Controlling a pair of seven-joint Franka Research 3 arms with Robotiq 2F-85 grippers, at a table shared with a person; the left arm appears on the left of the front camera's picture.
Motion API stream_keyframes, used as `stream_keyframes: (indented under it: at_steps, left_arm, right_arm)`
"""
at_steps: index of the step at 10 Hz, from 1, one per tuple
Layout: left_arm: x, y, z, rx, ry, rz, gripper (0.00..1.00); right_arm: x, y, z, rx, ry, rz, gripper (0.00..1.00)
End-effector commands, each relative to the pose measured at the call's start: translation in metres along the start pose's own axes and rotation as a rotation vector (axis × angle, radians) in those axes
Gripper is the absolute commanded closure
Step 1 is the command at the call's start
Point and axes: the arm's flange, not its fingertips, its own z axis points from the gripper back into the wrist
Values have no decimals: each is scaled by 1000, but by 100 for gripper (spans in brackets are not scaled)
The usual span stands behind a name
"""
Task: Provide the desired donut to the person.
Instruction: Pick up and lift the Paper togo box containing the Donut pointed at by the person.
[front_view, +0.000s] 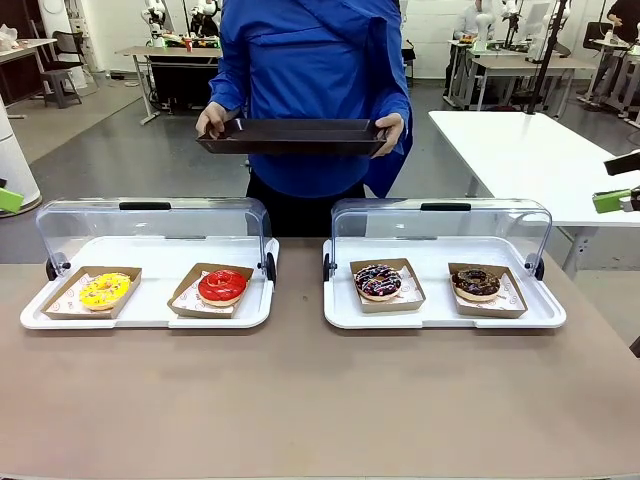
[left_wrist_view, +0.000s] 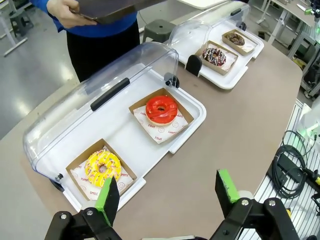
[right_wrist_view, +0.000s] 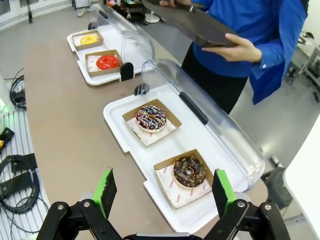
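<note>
Four donuts lie in brown paper trays: a yellow donut (front_view: 104, 290) and a red donut (front_view: 222, 286) on the left white tray (front_view: 150, 318), and a dark sprinkled donut (front_view: 378, 281) and a chocolate donut (front_view: 477, 283) on the right white tray (front_view: 440, 318). The person (front_view: 310, 70) stands at the far side holding a dark flat tray (front_view: 290, 135) in both hands. My left gripper (left_wrist_view: 167, 192) hangs open high up at the table's left end, well away from the yellow donut (left_wrist_view: 102, 167). Held high and open, my right gripper (right_wrist_view: 164, 192) looks down past the chocolate donut (right_wrist_view: 189, 171).
Both white trays have clear domed lids (front_view: 150, 225) (front_view: 440, 225) swung up at the back, toward the person. The brown tabletop (front_view: 300, 400) in front of the trays is bare. A white table (front_view: 530, 150) stands at the far right. Cables (left_wrist_view: 290, 170) lie beside the table.
</note>
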Motion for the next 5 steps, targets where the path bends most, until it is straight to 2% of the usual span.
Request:
stream_keyframes:
  at_steps: [1,2,3,4,5]
  left_arm:
    - [-7,-2,-7,-4,-60,-24,0]
    - [-7,-2,-9,7,-88,-11,0]
    - [-6,-2,-20,-10,-99,-56,0]
    - [3,2,2,12,-30,4,0]
    - [3,2,2,12,-30,4,0]
  right_arm:
    - [-9,24,-14,-20,-50,37,0]
    - [-8,26,-17,-19,-72,50,0]
    - [-7,29,-33,-1,-56,63,0]
    - [4,1,1,-11,-15,22,0]
    - [4,1,1,-11,-15,22,0]
